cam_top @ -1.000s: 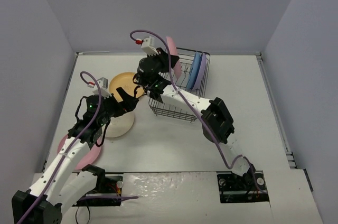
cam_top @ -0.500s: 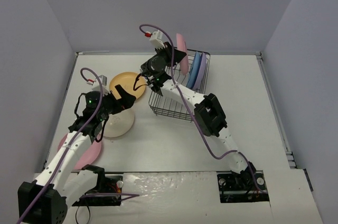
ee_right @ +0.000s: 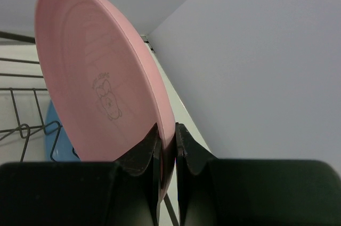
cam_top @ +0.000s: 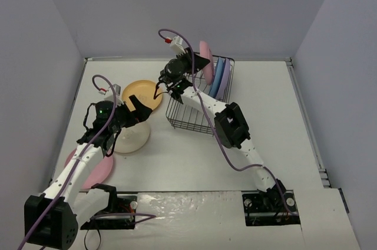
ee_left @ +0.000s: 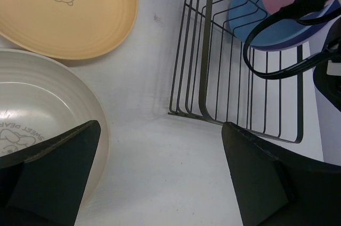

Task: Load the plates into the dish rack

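My right gripper is shut on the rim of a pink plate and holds it on edge above the far end of the black wire dish rack. In the right wrist view both fingers clamp that pink plate at my gripper. A blue plate and a lavender plate stand in the rack just right of it. My left gripper is open and empty, well above the table between the cream plate and the rack. The yellow-orange plate lies flat behind the cream plate.
A second pink plate lies flat at the front left, partly under my left arm. Grey walls close in the table on the left, back and right. The rack's near half holds only bare tines.
My right gripper has carried the pink plate rightward and down, over the rack toward the blue plate. My left gripper has shifted slightly and stays open.
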